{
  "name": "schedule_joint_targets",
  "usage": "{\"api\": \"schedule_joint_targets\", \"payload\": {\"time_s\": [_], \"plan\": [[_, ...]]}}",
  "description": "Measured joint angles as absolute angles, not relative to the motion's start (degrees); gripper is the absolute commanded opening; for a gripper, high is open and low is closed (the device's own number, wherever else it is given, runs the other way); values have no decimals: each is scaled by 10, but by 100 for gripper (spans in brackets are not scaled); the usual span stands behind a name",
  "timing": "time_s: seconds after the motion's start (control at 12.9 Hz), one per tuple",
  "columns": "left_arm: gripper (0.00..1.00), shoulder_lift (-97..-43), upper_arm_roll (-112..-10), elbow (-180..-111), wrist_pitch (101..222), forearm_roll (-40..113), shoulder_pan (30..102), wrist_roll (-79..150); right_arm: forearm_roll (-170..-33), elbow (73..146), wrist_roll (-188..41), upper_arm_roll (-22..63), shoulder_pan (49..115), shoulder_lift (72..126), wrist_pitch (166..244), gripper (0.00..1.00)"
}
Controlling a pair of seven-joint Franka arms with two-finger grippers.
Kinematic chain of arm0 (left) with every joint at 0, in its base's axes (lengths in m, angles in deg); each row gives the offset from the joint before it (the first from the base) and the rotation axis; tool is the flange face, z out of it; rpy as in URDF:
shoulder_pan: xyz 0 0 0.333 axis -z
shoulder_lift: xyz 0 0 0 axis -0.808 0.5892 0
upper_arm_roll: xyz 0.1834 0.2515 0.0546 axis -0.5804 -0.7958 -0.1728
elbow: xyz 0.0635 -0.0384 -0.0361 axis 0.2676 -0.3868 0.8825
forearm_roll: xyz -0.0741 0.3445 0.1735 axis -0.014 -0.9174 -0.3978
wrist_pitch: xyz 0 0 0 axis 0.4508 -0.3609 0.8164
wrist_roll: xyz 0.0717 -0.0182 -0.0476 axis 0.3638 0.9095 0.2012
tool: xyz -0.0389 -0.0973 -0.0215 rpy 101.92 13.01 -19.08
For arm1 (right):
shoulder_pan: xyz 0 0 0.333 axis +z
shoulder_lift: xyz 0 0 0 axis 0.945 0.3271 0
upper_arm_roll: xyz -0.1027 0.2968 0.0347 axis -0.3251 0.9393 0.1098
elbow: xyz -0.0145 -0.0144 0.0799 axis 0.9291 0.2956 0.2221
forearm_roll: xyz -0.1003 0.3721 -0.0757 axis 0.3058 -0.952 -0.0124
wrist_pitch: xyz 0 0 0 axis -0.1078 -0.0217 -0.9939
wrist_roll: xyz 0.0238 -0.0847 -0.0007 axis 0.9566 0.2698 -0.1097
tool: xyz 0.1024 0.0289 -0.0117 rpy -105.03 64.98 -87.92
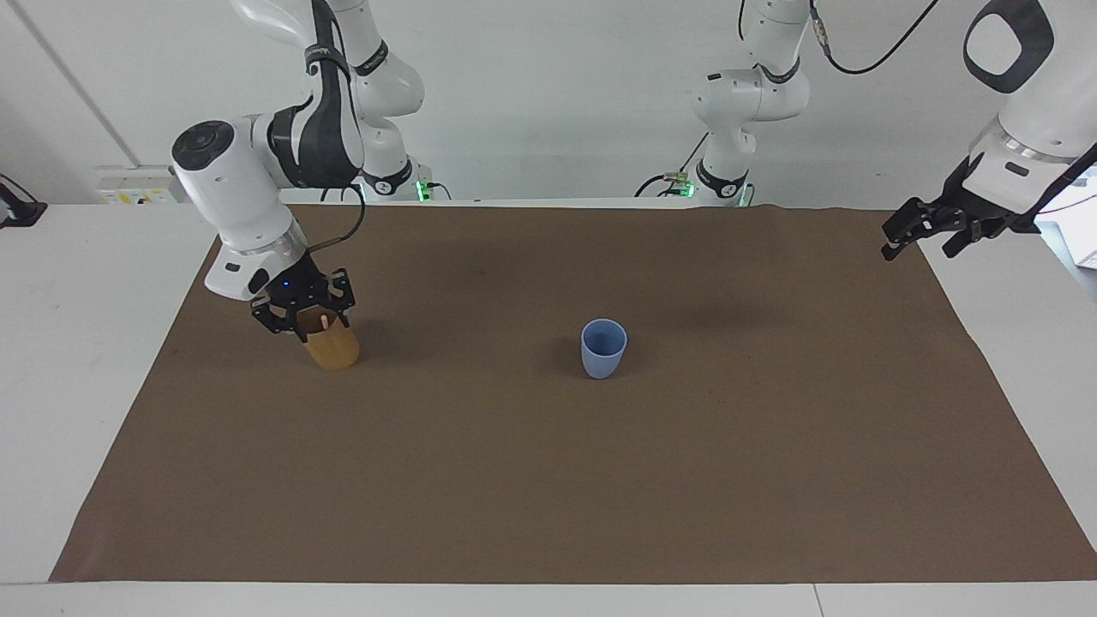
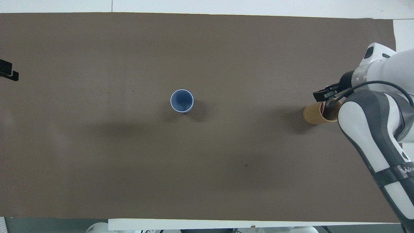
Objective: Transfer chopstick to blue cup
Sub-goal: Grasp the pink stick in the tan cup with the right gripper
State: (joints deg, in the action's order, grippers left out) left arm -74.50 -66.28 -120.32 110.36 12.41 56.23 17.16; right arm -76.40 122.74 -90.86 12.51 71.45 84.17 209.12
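Observation:
A pale-pink chopstick (image 1: 324, 322) stands in a tan cylindrical cup (image 1: 332, 350) near the right arm's end of the table. Part of its shaft shows in the overhead view (image 2: 323, 106), at the rim of the tan cup (image 2: 311, 115). My right gripper (image 1: 308, 320) is low over the tan cup's mouth and open, with a finger on each side of the chopstick's tip. It also shows in the overhead view (image 2: 325, 96). The blue cup (image 1: 603, 347) stands upright and empty mid-table (image 2: 181, 101). My left gripper (image 1: 919, 247) waits, open and empty, over the mat's edge at the left arm's end.
A brown mat (image 1: 548, 480) covers most of the white table. Only the two cups stand on it. The left gripper's tip (image 2: 9, 72) shows at the overhead view's edge.

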Motion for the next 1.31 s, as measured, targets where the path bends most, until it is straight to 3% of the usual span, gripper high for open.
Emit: {"api": "schedule_joint_targets", "payload": {"time_s": [0.54,1.01,1.31], "plan": [[100,-744,-665,-1204,1098,125,558,172,-764,1228,-920,124,713,840,2068,40],[100,-744,-665,-1205,1097,125,558,172,-764,1228,-920,124,713,837,2070,37],[100,-744,-665,-1205,1097,125,558,172,-764,1228,-920,124,713,837,2070,1]]}}
